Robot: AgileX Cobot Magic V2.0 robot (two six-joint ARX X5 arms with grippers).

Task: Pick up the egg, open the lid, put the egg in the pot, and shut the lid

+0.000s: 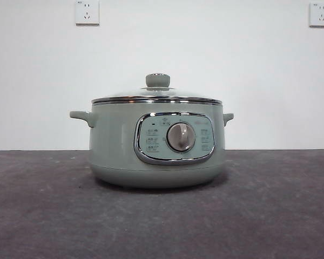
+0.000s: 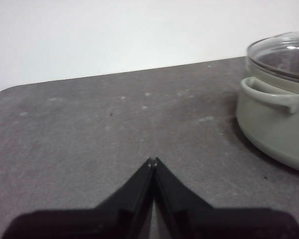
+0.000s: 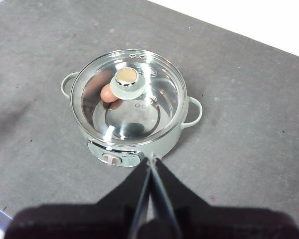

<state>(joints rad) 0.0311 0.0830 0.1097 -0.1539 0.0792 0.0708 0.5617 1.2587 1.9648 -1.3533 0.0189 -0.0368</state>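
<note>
The sage-green pot (image 1: 124,145) stands in the middle of the table with its dial (image 1: 181,137) facing the front camera. The glass lid (image 1: 156,97) sits closed on it, knob (image 1: 157,80) on top. In the right wrist view the reddish-brown egg (image 3: 108,93) shows through the lid (image 3: 139,107), lying inside the pot (image 3: 162,147). My right gripper (image 3: 151,161) is shut and empty, high above the pot's dial side. My left gripper (image 2: 153,161) is shut and empty, low over the table beside the pot (image 2: 269,124).
The grey table (image 1: 54,216) runs to a white wall with two sockets (image 1: 87,12). The table's rounded corner shows in the left wrist view (image 2: 10,94). Neither arm shows in the front view.
</note>
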